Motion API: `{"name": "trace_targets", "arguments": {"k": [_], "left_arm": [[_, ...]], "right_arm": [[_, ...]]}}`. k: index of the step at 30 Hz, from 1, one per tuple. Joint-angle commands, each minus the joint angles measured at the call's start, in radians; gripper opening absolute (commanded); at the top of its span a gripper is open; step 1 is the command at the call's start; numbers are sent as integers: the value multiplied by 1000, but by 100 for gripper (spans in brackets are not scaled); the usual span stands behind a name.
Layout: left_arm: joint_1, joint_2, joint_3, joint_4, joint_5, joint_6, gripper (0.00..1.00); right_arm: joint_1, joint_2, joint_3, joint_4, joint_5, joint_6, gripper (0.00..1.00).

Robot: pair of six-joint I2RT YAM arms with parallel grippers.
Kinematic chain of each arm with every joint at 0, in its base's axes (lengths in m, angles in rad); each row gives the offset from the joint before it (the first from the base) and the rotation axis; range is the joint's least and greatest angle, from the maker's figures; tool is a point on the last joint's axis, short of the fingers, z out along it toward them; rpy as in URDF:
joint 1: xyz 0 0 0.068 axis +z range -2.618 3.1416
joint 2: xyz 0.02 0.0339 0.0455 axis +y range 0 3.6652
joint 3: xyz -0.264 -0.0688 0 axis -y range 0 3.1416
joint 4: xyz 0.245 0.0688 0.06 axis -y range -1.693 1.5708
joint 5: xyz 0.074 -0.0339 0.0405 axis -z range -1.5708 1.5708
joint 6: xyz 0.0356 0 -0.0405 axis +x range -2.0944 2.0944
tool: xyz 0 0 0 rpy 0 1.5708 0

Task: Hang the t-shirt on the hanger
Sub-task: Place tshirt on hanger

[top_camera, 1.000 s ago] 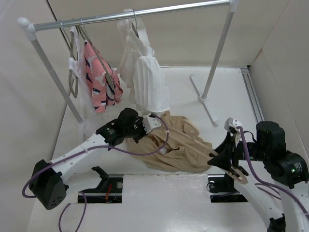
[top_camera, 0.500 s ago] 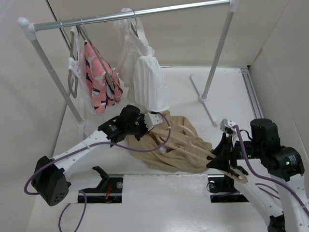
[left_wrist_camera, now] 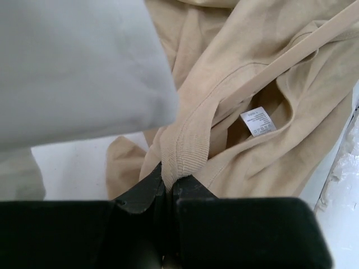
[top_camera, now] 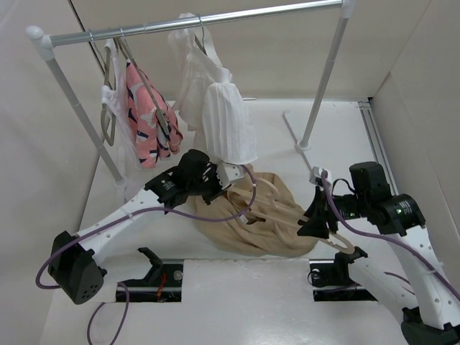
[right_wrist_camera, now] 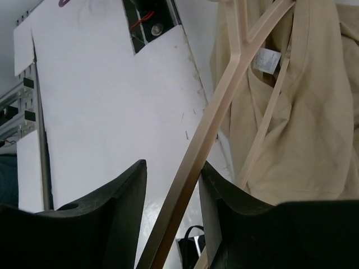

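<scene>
Pinching the ribbed collar of the t-shirt (top_camera: 269,223), the left gripper (left_wrist_camera: 168,188) has its jaws clamped tight on the fabric, no gap btwn them. Its wrist view shows the collar band coming straight out of the fingertips, w/ the white label (left_wrist_camera: 258,121) just beyond, inside the neck. In the top view this gripper sits at the shirt's far-left edge, right under the hem of the white ribbed top (top_camera: 226,122) that hangs from the rail (top_camera: 273,11); the pink patterned garment (top_camera: 147,115) hangs further left. The shirt lies bunched on the table (top_camera: 237,302), approx mid-table btwn the two arms. The right gripper (right_wrist_camera: 173,185) holds the hanger (right_wrist_camera: 207,140) in a narrow grip, one bar running btwn its fingers. The hanger's far end reaches into the neck opening, close to the label. In the top view the right gripper is at the shirt's right edge, w/ the hanger's rounded shoulder end sticking out toward the near side.
</scene>
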Motion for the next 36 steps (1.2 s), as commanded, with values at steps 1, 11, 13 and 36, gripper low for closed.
{"name": "trace_targets", "arguments": {"k": [1,11,13,36], "left_arm": [[2,-7,41,-17,4,-11,0],[2,2,111,-60,77,27,0],[2,-8,130,-87,131,60,0],[2,-93,276,-187,549,93,16]], "right_arm": [[19,-28,21,90,-76,-48,0],[29,-55,-61,225,-191,1,0],[39,-55,-97,306,-214,21,0],[241,-26,-345,898,19,5,0]]}}
